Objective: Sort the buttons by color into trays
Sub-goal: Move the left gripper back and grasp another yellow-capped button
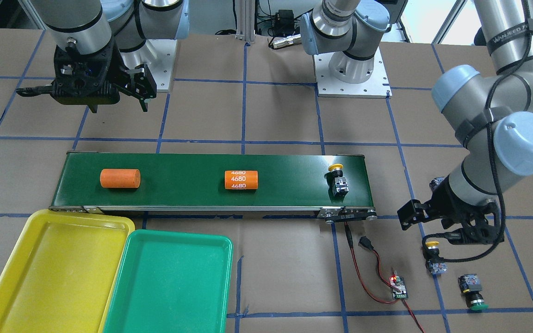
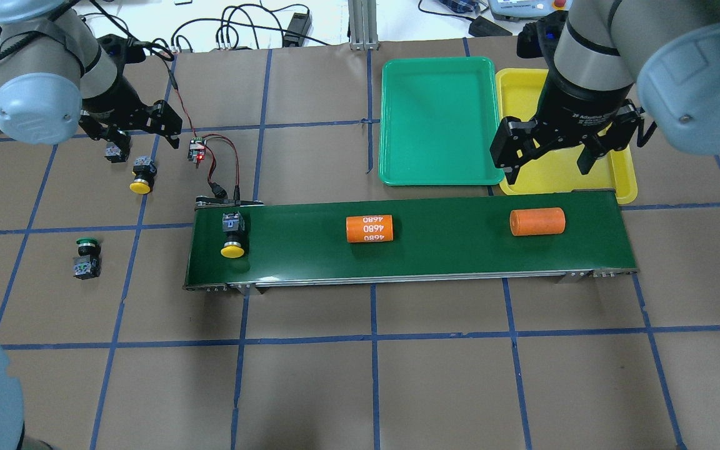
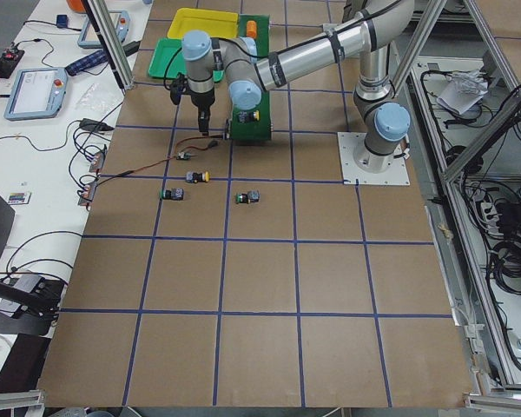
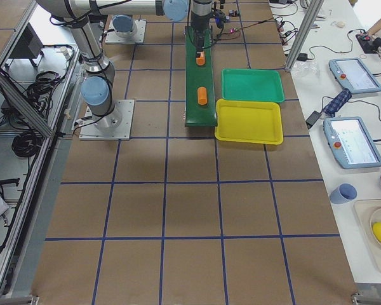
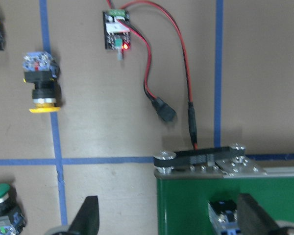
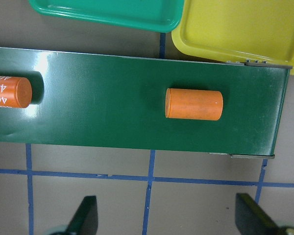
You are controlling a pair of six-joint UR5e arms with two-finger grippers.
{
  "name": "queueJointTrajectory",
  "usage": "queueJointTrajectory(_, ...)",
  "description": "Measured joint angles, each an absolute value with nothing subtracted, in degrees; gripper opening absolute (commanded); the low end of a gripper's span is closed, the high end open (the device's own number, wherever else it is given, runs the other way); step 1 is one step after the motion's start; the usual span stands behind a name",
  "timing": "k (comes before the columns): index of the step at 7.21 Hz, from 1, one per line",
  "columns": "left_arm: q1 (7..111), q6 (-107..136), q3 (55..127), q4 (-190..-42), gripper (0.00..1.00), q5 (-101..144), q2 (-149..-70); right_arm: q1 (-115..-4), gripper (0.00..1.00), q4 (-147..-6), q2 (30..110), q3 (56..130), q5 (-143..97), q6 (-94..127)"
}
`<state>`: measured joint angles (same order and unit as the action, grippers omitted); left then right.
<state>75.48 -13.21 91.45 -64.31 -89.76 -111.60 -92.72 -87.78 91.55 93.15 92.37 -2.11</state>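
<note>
Progress stands at nil: the yellow tray (image 1: pixel 58 273) and green tray (image 1: pixel 169 282), across the conveyor belt (image 2: pixel 447 250) from the right gripper's (image 2: pixel 546 172) wide-open jaws, hold nothing. One yellow button (image 2: pixel 233 234) lies on the belt, off to one side of the left gripper's (image 2: pixel 136 137) spread jaws. A second yellow button (image 2: pixel 141 177) and a green button (image 2: pixel 87 257) sit on the table (image 2: pixel 397 387) nearby.

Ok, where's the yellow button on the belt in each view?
Front-facing: button, right end of belt.
Overhead: left end of belt.
Left side: belt's near end.
Right side: cannot tell.
Left wrist: bottom edge, body only.
Right wrist: not in it.
Landmark: red wires at that belt end.
</note>
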Motion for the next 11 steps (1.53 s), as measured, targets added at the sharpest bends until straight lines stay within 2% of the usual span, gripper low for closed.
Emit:
queueJointTrajectory(4, 73.2, -15.6, 90.6, -52.6, 1.00, -90.9, -122.1, -92.7, 1.00, -87.8, 91.6, 93.2, 92.4, -2.1)
queueJointTrajectory(11, 70.9, -16.9, 88.2, -52.0, 0.99, -93.0, -125.7, -92.7, 1.00, -87.7, 91.7, 93.2, 92.4, -2.1)
